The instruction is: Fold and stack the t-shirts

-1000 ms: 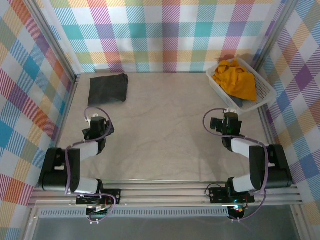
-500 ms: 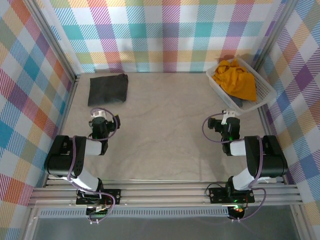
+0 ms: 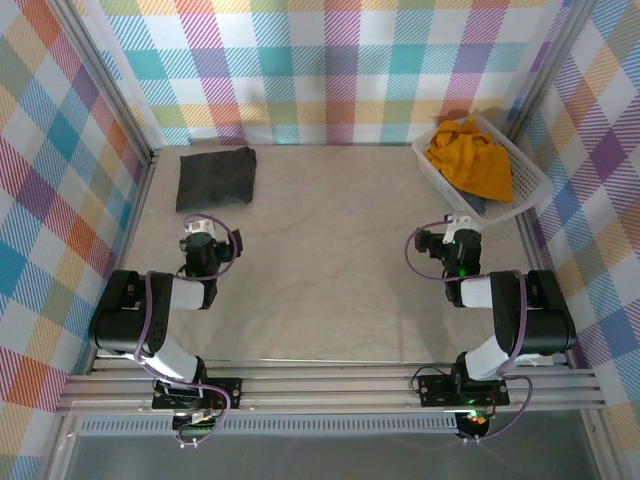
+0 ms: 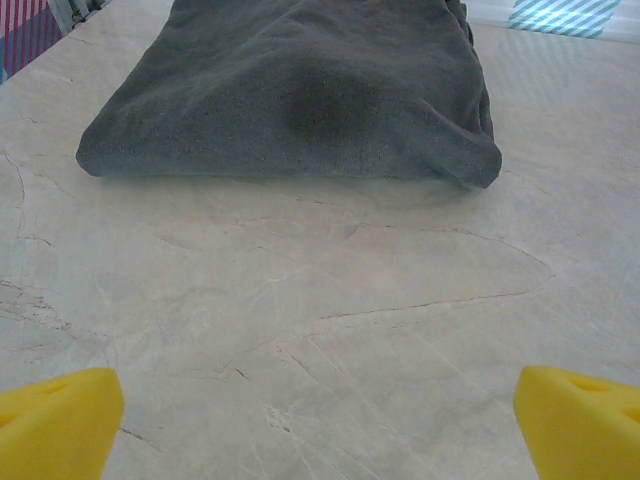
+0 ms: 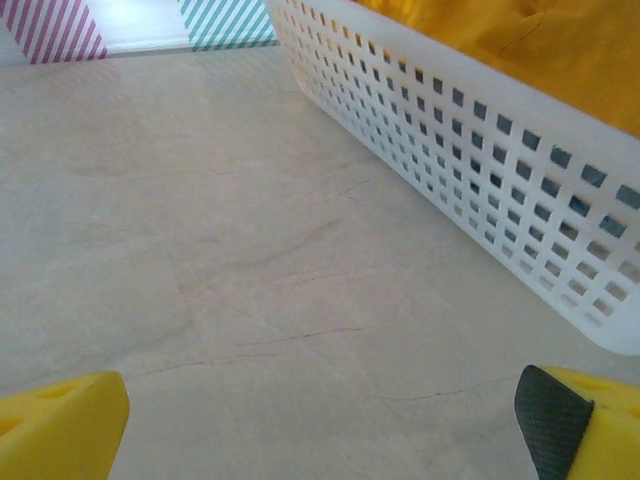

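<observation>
bright, even light from above, pretty soft shadows on the pale surface (image 3: 330, 250), thin shadow under the black t-shirt (image 4: 300, 100), no harsh glare, top view sharp, yellow fingers (image 4: 55, 420) blurry in wrist-view corners

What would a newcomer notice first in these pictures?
The mustard yellow t-shirt, crumpled in the white lattice basket at the far right corner of the table, draws the eye first. Next comes the dark charcoal t-shirt, lying folded in a neat rectangle at the far left, with the bright plaid walls behind.
</observation>
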